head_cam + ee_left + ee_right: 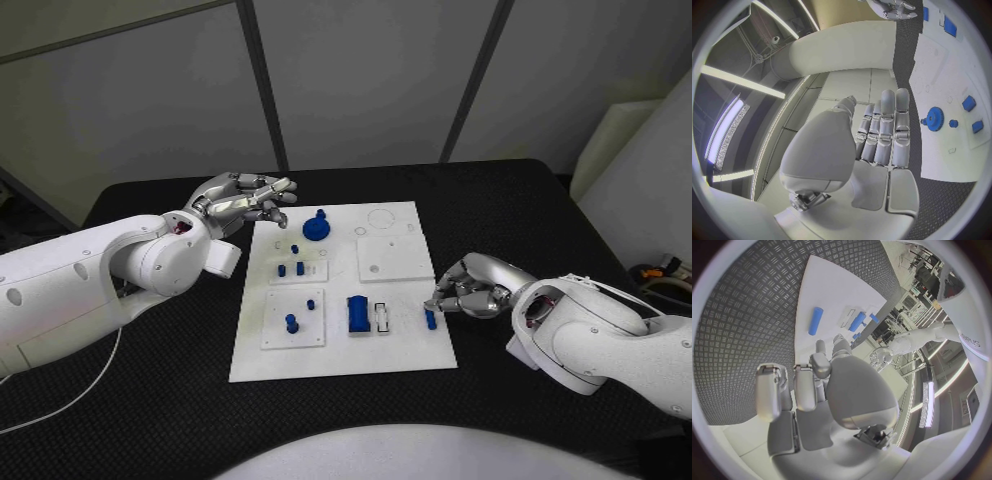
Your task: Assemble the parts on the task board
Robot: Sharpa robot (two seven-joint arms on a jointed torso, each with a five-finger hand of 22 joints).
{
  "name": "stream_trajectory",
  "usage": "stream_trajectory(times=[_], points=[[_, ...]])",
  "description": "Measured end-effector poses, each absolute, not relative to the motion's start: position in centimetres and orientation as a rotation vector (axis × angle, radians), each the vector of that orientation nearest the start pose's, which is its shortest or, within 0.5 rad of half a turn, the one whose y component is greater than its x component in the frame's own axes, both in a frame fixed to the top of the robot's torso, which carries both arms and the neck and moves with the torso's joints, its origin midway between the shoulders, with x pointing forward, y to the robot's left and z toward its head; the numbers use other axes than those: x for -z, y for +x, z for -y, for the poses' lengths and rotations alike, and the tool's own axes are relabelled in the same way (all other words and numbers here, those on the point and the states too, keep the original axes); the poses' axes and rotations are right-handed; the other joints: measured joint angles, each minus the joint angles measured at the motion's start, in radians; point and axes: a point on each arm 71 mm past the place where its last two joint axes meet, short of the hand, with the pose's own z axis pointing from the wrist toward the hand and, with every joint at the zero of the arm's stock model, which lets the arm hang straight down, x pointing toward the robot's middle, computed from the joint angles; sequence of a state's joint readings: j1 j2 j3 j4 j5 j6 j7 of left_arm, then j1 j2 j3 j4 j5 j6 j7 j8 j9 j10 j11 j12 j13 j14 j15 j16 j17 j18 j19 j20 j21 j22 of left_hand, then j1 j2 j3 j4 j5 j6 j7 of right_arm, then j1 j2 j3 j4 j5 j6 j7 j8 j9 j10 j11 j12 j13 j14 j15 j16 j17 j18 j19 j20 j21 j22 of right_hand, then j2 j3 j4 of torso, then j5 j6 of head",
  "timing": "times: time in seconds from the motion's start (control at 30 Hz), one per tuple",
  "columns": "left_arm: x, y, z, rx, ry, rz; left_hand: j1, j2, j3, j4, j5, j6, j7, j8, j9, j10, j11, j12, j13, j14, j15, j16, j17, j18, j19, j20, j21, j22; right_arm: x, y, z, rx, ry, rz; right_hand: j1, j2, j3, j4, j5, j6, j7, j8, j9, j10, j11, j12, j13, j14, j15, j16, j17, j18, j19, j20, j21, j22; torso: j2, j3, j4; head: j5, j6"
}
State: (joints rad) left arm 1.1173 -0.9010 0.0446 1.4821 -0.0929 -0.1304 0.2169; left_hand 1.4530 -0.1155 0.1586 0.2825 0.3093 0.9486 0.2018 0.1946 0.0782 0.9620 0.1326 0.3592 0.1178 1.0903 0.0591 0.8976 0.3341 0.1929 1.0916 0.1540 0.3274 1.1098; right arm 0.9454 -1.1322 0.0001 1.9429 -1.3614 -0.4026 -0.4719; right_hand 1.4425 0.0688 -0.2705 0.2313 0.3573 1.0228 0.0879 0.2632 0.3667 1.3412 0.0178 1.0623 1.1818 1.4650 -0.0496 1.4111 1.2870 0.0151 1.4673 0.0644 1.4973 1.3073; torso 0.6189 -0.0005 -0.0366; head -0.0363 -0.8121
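Right robot hand point(464, 290) sits curled at the right edge of the task board point(346, 345), holding nothing, beside one small blue stick point(430, 319). Left robot hand point(245, 198) is loosely spread and empty at the board's far left corner, near one blue gear point(316, 228). Both rest over the black desk point(173, 400).

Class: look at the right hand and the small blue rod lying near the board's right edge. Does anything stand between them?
Nothing visible does. The right hand hovers at the task board's right edge, and the blue rod lies on bare white plate just beside its fingers; the right wrist view shows the same clear stretch.
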Motion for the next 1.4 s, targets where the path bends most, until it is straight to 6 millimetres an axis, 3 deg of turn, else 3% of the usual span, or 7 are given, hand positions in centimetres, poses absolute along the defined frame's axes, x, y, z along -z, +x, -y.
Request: stream_trajectory(times=[0.27, 0.77, 1.2, 1.33, 1.37, 1.4], points=[[20.1, 48.7, -24.1, 1.520, -1.147, -1.622, 0.000, 0.000, 0.000, 0.000, 0.000, 0.000, 0.000, 0.000, 0.000, 0.000, 0.000, 0.000, 0.000, 0.000, 0.000, 0.000, 0.000, 0.000, 0.000, 0.000, 0.000, 0.000, 24.5, 36.5, 23.3, -0.460, 0.201, -1.971, -0.017, -0.017, -0.019, 0.013, -0.012, 0.009, -0.002, -0.004, 0.004, 0.004, -0.004, -0.004, 0.004, 0.000, 0.000, 0.000, 0.006, 0.000, 0.000, 0.000, 0.000, 0.000, -0.001, -0.0010, 0.0006, -0.002, 0.000], [20.2, 48.6, -24.0, 1.520, -1.149, -1.624, 0.000, 0.000, 0.000, 0.000, 0.000, -0.004, -0.004, 0.000, 0.000, -0.004, 0.004, 0.000, 0.000, 0.000, 0.000, 0.000, -0.001, 0.000, 0.000, 0.000, 0.000, -0.001, 25.5, 37.1, 23.0, -0.396, 0.151, -2.025, -0.024, -0.024, -0.032, 0.026, -0.018, 0.009, -0.002, -0.004, 0.006, 0.011, -0.011, 0.017, 0.020, 0.000, 0.000, 0.000, 0.015, 0.000, 0.000, 0.000, 0.000, 0.000, 0.000, -0.0012, 0.0024, 0.000, -0.004], [20.3, 48.6, -24.0, 1.521, -1.150, -1.626, 0.000, 0.000, 0.000, 0.000, 0.000, -0.004, -0.004, 0.000, 0.000, -0.004, 0.004, 0.000, 0.000, 0.000, 0.000, 0.000, -0.001, 0.000, 0.000, 0.000, 0.000, -0.001, 26.2, 37.2, 21.8, -0.400, 0.115, -2.042, -0.019, -0.028, -0.034, 0.023, -0.026, 0.018, -0.005, -0.005, 0.016, 0.019, -0.011, 0.033, 0.032, 0.000, 0.000, 0.000, 0.020, 0.000, 0.000, 0.000, 0.000, 0.000, 0.001, -0.0015, 0.0016, 0.002, -0.008], [20.3, 48.6, -24.1, 1.521, -1.151, -1.626, 0.000, 0.000, -0.002, -0.002, 0.000, -0.004, -0.004, 0.004, 0.000, -0.004, 0.004, 0.000, 0.000, 0.000, 0.000, 0.000, -0.001, 0.000, 0.000, 0.000, 0.000, -0.001, 26.3, 37.3, 21.4, -0.391, 0.091, -2.030, 0.007, -0.028, -0.027, 0.007, -0.009, 0.025, -0.006, -0.005, 0.023, 0.026, -0.011, 0.053, 0.045, 0.004, -0.004, 0.012, 0.020, 0.000, 0.000, 0.000, 0.005, 0.000, 0.001, -0.0017, 0.0016, 0.004, -0.010], [20.3, 48.6, -24.1, 1.521, -1.151, -1.626, 0.000, 0.000, -0.003, -0.003, 0.000, -0.004, -0.004, 0.004, 0.000, -0.004, 0.004, 0.000, 0.000, 0.000, 0.000, 0.000, -0.001, 0.000, 0.000, 0.000, 0.000, -0.001, 26.3, 37.3, 21.3, -0.386, 0.083, -2.027, 0.012, -0.028, -0.028, 0.006, -0.009, 0.024, -0.005, -0.009, 0.094, 0.026, -0.011, 0.057, 0.047, 0.004, -0.004, 0.012, 0.020, 0.000, 0.000, 0.000, 0.005, 0.000, 0.001, -0.0019, 0.0016, 0.005, -0.010], [20.3, 48.6, -24.1, 1.521, -1.150, -1.626, 0.000, 0.000, -0.003, -0.003, 0.000, -0.006, -0.001, 0.004, 0.000, -0.004, 0.004, 0.000, 0.000, 0.000, 0.000, 0.000, -0.001, 0.000, 0.000, 0.000, 0.000, -0.001, 26.3, 37.3, 21.2, -0.379, 0.072, -2.023, 0.012, -0.028, -0.029, 0.004, -0.009, 0.024, -0.005, -0.009, 0.126, 0.026, -0.011, 0.058, 0.050, 0.004, -0.004, 0.012, 0.020, 0.000, 0.000, 0.000, 0.005, 0.000, 0.001, -0.0020, 0.0016, 0.005, -0.010]])
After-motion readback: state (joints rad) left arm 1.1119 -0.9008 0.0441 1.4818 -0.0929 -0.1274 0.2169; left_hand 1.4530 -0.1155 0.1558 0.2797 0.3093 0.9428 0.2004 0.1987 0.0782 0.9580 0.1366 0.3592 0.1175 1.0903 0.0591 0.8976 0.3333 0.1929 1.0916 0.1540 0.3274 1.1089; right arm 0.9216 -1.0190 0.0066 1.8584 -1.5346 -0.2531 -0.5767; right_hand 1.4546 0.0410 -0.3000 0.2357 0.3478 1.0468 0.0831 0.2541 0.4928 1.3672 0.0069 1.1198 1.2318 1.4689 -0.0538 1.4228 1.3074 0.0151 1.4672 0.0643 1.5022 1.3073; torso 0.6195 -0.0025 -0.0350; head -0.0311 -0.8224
